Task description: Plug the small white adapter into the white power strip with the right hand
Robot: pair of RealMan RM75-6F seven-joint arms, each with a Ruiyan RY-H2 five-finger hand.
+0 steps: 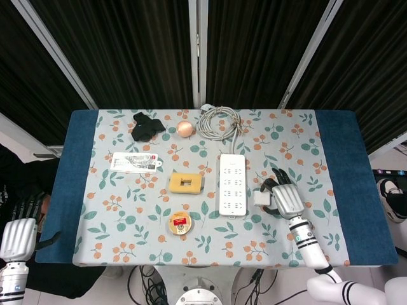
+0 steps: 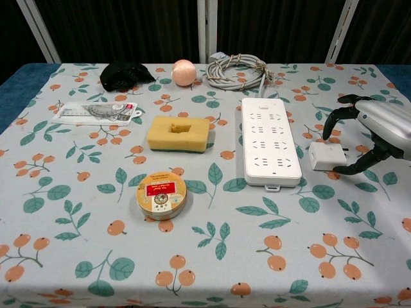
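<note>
While the round tin (image 2: 160, 194) sits nearest with its lid on and contents hidden, the right hand (image 2: 376, 131) arches spread-fingered over the small white adapter (image 2: 325, 156), gripping nothing yet. The adapter lies on the cloth just beside the white power strip (image 2: 269, 140). Next: close, lift, align prongs. The left hand (image 1: 17, 235) hangs off-table, seemingly empty.

One adapter (image 2: 325, 155), one power strip (image 2: 270, 141), one sponge (image 2: 178, 133).
</note>
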